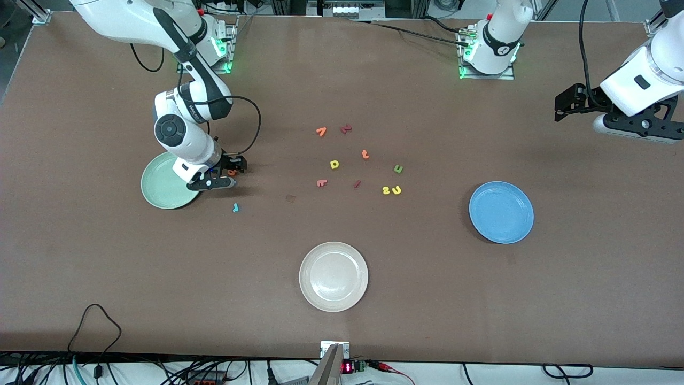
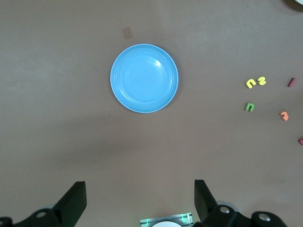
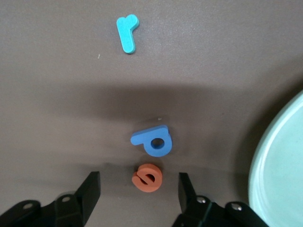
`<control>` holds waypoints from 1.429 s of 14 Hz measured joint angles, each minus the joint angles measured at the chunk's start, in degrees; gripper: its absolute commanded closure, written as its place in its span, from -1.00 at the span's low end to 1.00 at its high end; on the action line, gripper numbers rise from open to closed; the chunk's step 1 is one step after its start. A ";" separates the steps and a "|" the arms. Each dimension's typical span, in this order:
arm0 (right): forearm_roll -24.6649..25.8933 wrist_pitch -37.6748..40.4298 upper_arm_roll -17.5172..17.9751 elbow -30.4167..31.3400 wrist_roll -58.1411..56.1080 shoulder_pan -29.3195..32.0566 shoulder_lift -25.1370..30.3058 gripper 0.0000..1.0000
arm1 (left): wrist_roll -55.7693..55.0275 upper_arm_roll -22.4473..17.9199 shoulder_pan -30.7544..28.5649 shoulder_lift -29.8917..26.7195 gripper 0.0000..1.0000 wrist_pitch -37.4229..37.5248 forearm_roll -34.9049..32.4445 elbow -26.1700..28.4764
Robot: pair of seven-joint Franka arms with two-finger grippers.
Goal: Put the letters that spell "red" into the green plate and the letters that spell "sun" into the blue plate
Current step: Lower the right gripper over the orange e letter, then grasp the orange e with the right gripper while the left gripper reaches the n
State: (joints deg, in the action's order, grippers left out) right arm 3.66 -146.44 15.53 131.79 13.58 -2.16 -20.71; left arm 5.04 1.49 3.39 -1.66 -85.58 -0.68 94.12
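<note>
My right gripper [image 1: 228,172] is low over the table beside the green plate [image 1: 160,187], on the side toward the table's middle. It is open, and its fingers straddle the orange "e" [image 3: 147,178] without touching it. The blue "d" [image 3: 154,141] lies right next to the "e". The teal "r" [image 1: 235,207] lies nearer the front camera. The yellow "s" [image 1: 386,190], the yellow "u" [image 1: 396,189] and the green "n" [image 1: 398,169] lie mid-table, beside the blue plate [image 1: 501,212]. My left gripper [image 1: 559,107] waits high at its end of the table, open and holding nothing.
A cream-white plate [image 1: 333,276] sits near the front edge. Other loose letters lie mid-table: a yellow one [image 1: 334,164], an orange "t" [image 1: 365,154], an orange one [image 1: 321,131], a dark red one [image 1: 346,129] and a pink one [image 1: 321,183].
</note>
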 measured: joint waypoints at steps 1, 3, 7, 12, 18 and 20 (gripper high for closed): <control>0.16 -0.02 0.00 0.00 0.00 0.00 -0.01 -0.42 | 0.00 0.00 0.00 0.00 -1.00 0.05 0.00 0.00; 0.23 -0.02 0.00 0.00 0.00 0.00 -0.03 -0.38 | 0.00 -0.09 -0.04 0.00 -1.00 0.54 0.00 0.00; 0.41 -0.03 0.00 0.01 -0.01 -0.01 -0.33 -0.38 | 0.00 -0.11 -0.11 0.41 -1.00 2.47 0.00 0.10; 1.19 -0.07 0.00 0.04 -0.01 -0.01 -0.97 -0.37 | 0.00 -0.04 -0.04 3.00 -1.00 4.28 0.00 0.14; 1.22 -0.08 0.00 0.05 -0.01 -0.01 -1.25 -0.37 | 0.01 0.20 0.64 5.36 -1.00 4.60 0.29 0.41; 1.25 -0.15 0.00 0.07 -0.01 -0.02 -1.32 -0.33 | 0.00 0.40 1.64 9.69 -1.00 1.64 2.56 0.57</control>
State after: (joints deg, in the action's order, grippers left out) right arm 4.90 -146.59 15.53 131.86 13.57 -2.18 -22.03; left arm 5.04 1.89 5.04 8.03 -83.94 1.88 94.69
